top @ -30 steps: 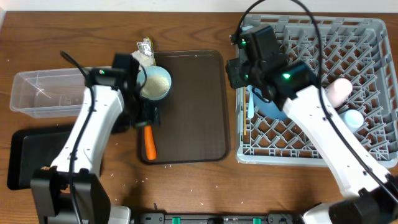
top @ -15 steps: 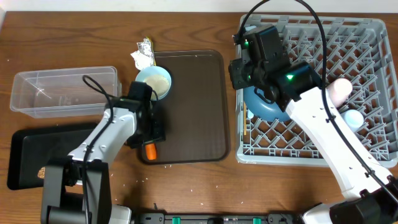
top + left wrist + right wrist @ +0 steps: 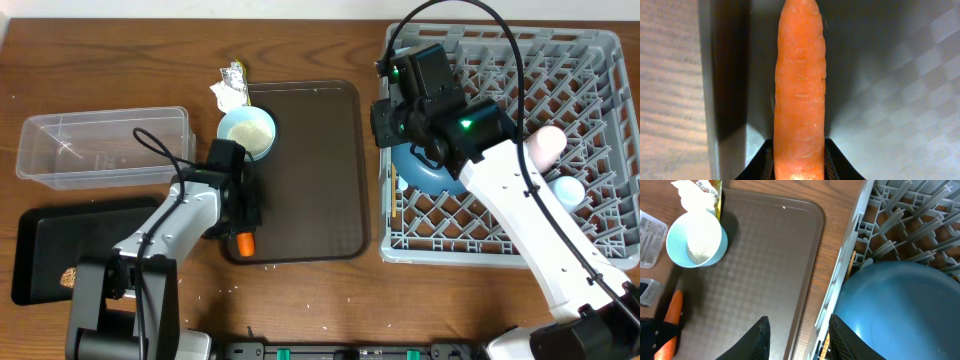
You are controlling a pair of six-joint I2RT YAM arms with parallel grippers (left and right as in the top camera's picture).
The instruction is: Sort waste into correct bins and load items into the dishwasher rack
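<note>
Clamping the orange carrot (image 3: 799, 90), left fingers (image 3: 840, 172) hide its end; right fingers (image 3: 757, 342) stand apart.

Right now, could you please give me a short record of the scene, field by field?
left gripper: shut on the orange carrot, which lies on the brown serving tray by its left rim
right gripper: open, holding nothing, above the left edge of the dishwasher rack
blue plate: in the rack, left side
pink cup and light blue cup: in the rack, right side
black tray: holds the brown food lump
clear tub: looks empty
</note>
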